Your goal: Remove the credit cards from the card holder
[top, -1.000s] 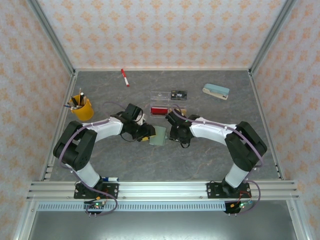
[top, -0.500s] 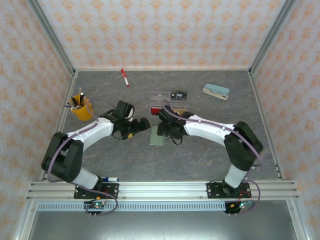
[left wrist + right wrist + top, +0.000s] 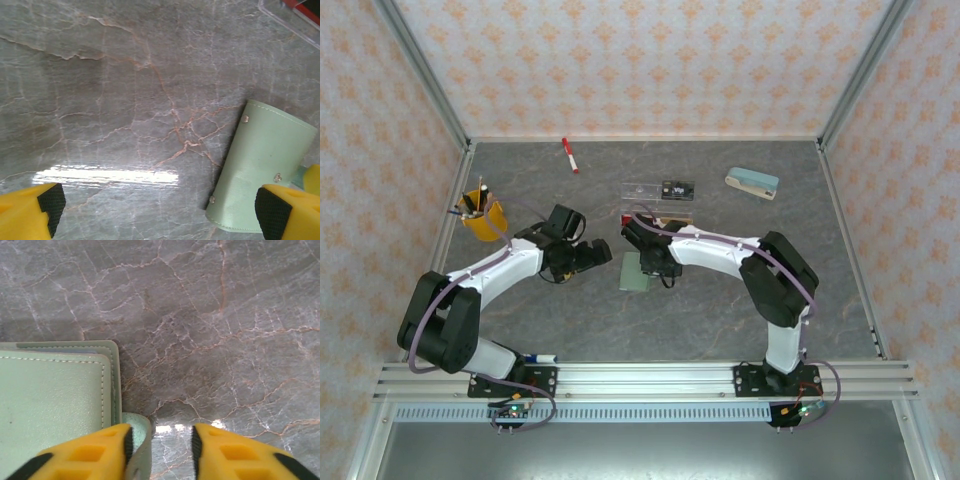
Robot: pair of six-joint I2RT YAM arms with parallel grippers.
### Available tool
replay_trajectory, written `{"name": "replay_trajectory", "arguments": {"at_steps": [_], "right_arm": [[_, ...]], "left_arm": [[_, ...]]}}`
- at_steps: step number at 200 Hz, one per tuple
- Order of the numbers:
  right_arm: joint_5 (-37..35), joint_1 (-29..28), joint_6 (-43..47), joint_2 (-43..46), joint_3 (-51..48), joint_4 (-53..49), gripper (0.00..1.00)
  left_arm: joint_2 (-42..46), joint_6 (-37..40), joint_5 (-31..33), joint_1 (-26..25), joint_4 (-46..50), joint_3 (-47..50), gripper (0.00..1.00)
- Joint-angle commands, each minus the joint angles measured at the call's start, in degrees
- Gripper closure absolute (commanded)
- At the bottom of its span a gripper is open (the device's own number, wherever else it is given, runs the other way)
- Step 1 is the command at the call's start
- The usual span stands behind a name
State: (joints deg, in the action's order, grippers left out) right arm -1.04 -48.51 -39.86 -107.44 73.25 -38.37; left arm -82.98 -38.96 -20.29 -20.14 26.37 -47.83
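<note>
Green-grey stitched folding card holder (image 3: 55,400) lies closed and flat on the marble table (image 3: 225,315), just beside the right gripper (image 3: 162,450). Its half-parted jaws stand about the side tab (image 3: 140,440), unpinched, probably to flip it open. The left gripper (image 3: 159,207) gapes empty alongside.

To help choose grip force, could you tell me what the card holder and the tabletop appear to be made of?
Card holder: likely leather or faux leather, matte pale green; stitched seam along the edge, small metal rivets. Tabletop: grey veined stone or a marble-look laminate, glossy; pale and rust veins, and a bright strip of reflected light.
</note>
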Motion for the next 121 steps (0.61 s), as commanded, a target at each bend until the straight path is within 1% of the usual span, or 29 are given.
{"name": "replay_trajectory", "arguments": {"at_steps": [1, 24, 33, 53, 58, 74, 87, 101, 121], "right_arm": [[-0.9, -0.4, 0.0, 0.1, 0.1, -1.6, 0.72], [0.7, -0.4, 0.0, 0.1, -0.5, -0.4, 0.81], [0.3, -0.4, -0.1, 0.2, -0.5, -0.2, 0.85], [-1.3, -0.4, 0.7, 1.2, -0.4, 0.0, 0.96], [-1.6, -0.4, 1.1, 1.7, -0.3, 0.0, 0.97], [-2.8, -0.4, 2.8, 4.2, 0.1, 0.4, 0.98], [-1.7, -0.4, 5.2, 6.6, 0.7, 1.4, 0.98], [1.8, -0.3, 8.4, 8.4, 1.9, 2.7, 0.98], [7.9, -0.4, 11.3, 8.2, 4.5, 3.3, 0.98]], "left_arm": [[0.2, 1.4, 3.0, 0.1, 1.9, -1.1, 0.0], [0.0, 1.6, 3.4, 0.1, 1.9, -1.5, 0.0], [-0.1, 1.6, 3.6, 0.2, 2.0, -1.7, 0.0], [-0.1, 1.3, 4.4, 0.3, 2.0, -2.3, 0.0], [0.0, 1.0, 4.9, 0.3, 2.1, -2.4, 0.0], [0.5, 0.4, 5.5, 1.0, 2.1, -2.4, 0.0], [1.3, -0.2, 6.1, 1.8, 2.0, -2.2, 0.0], [2.6, -1.0, 6.5, 2.7, 1.5, -1.5, 0.0], [4.7, -2.2, 7.2, 4.1, 0.9, -0.6, 0.0]]}}
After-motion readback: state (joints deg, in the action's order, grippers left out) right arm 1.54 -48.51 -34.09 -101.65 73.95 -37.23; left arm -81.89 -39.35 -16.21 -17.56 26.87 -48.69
